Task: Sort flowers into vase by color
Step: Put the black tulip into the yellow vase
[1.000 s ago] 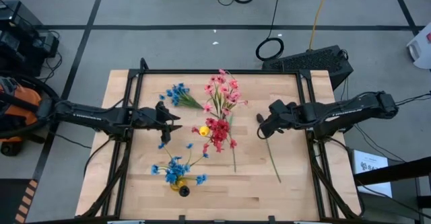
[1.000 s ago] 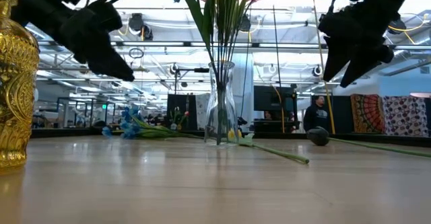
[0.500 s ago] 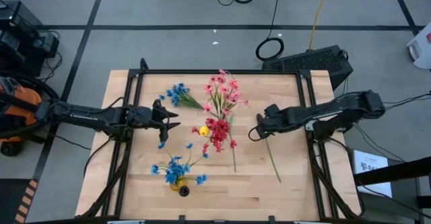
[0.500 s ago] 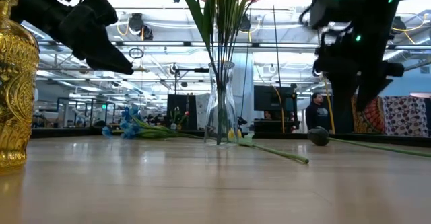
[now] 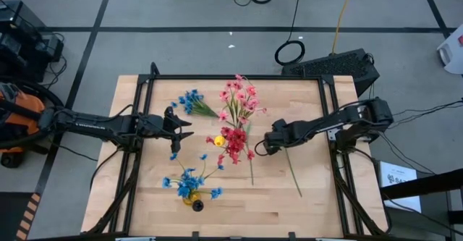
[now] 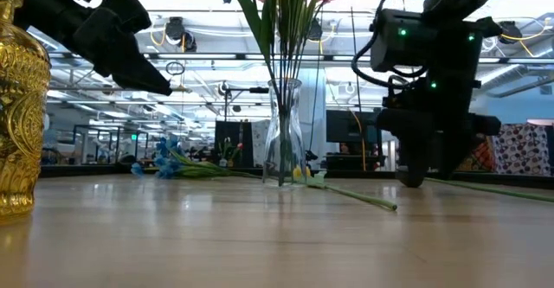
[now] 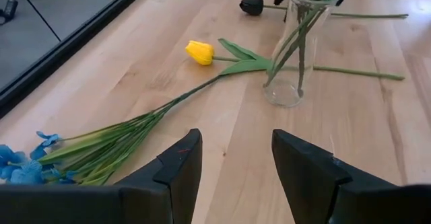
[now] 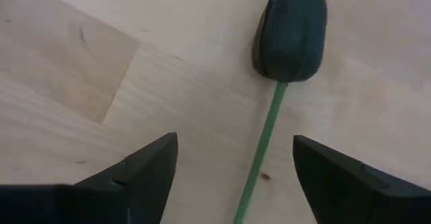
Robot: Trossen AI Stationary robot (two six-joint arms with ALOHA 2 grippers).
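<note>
- High view: the right gripper [image 5: 265, 145] has been brought inward and lower than half a second ago, and it is now placed near the red flowers [image 5: 234, 141], over the head end of a loose green stem [image 5: 293, 171] on the table [image 5: 318, 197]. The left gripper [image 5: 187, 129] is held where it was, between the loose blue sprigs [image 5: 191, 100] and the gold vase [image 5: 191, 195], which is already filled with blue flowers [image 5: 189, 182]. Pink flowers [image 5: 240, 96] are seen standing beside the red ones, with the yellow bud [image 5: 218, 140] next to them.
- Low view: the right arm [image 6: 433, 80] is now seen much lower, close to the table. The glass vase [image 6: 283, 133] is placed in the middle, the gold vase at the near edge. Behind, a large hall with ceiling lamps and patterned cloths is seen.
- Left wrist view: the left gripper [image 7: 236, 167] is held with fingers apart and empty. The yellow bud [image 7: 199, 52] is lying flat beside the glass vase [image 7: 293, 49].
- Right wrist view: the fingers of the right gripper [image 8: 236, 170] are spread, and a dark flower head [image 8: 291, 32] with its stem is lying just ahead, not yet touched. It is judged that this flower is about to be grasped.
</note>
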